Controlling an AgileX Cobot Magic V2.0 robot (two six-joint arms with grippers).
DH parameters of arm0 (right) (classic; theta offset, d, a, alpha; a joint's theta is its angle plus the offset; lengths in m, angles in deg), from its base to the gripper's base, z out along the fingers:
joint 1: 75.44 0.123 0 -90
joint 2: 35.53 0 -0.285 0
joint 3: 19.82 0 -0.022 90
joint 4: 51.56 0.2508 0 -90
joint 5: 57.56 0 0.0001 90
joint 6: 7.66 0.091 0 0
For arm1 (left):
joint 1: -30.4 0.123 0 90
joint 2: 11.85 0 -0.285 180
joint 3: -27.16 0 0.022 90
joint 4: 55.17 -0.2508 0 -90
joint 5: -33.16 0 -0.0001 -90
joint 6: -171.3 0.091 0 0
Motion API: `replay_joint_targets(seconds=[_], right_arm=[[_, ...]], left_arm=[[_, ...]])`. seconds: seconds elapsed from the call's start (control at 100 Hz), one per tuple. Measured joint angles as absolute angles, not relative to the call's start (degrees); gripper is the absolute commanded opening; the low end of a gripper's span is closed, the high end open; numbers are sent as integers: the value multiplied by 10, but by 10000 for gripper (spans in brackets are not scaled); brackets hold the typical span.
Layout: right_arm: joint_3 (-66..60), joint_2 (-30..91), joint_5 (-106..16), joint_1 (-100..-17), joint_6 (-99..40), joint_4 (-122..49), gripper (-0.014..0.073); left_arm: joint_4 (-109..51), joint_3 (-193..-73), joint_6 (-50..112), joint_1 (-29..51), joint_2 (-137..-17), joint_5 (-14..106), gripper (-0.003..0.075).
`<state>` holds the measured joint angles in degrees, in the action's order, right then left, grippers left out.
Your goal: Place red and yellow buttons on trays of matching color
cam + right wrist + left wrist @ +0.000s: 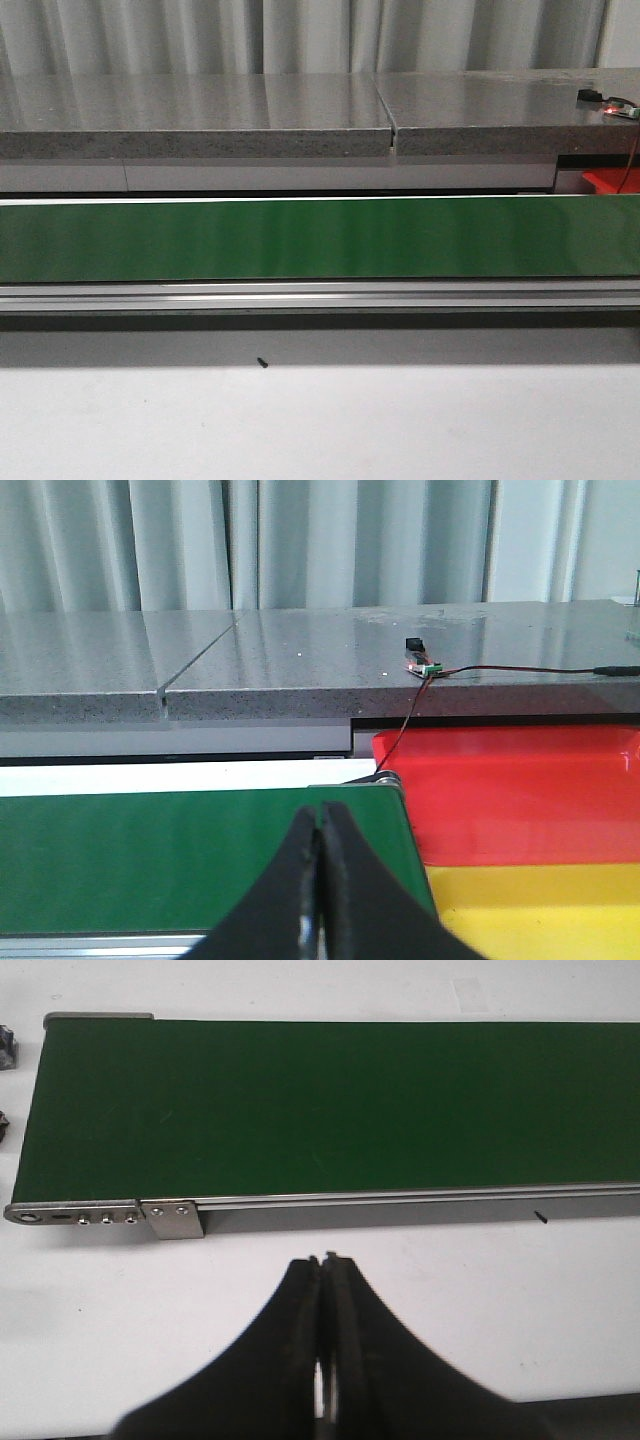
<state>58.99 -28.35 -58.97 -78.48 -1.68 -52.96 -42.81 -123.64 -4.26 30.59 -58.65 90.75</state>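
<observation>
No red or yellow button shows in any view. The red tray (520, 790) and the yellow tray (540, 905) lie side by side just past the right end of the green conveyor belt (180, 850); a corner of the red tray shows in the front view (612, 180). My right gripper (321, 815) is shut and empty, over the belt's right end. My left gripper (326, 1262) is shut and empty, above the white table in front of the belt's left end (300, 1110). Neither gripper shows in the front view.
The green belt (320, 238) runs across the table with an aluminium rail (320, 295) in front. A grey stone counter (300, 115) stands behind it, with a small circuit board and red wire (425, 668). A small black speck (261, 363) lies on the white table.
</observation>
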Motion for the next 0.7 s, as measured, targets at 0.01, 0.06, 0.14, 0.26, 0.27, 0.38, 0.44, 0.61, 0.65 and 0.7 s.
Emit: replay_joint_targets(seconds=[0.01, 0.06, 0.14, 0.26, 0.27, 0.38, 0.44, 0.61, 0.65, 0.7], right_arm=[[590, -284, -590, -785, -17, -530, -67], [590, -284, -590, -785, -17, -530, -67], [590, -284, -590, -785, -17, -530, -67], [590, -284, -590, -785, -17, -530, -67], [590, -284, -590, -785, -17, -530, -67], [590, -284, -590, -785, -17, -530, -67], [590, -284, -590, -785, -17, -530, -67], [590, -284, -590, -785, -17, -530, -67], [590, -284, -590, -785, -17, -530, -67], [590, -284, -590, -785, -17, -530, -67]], left_arm=[[-428, -1236, -43, 306, -586, 909, 98], [-428, -1236, -43, 306, -586, 910, 185], [-428, -1236, -43, 306, -586, 911, 349], [-427, -1236, -43, 306, -586, 912, 491], [-427, -1236, -43, 306, -586, 912, 495], [-427, -1236, -43, 306, -586, 912, 516], [-427, -1236, -43, 306, -586, 912, 516], [-485, -1236, -118, 306, -586, 896, 515], [-513, -1236, -144, 306, -586, 893, 515], [-547, -1236, -176, 306, -587, 892, 515]])
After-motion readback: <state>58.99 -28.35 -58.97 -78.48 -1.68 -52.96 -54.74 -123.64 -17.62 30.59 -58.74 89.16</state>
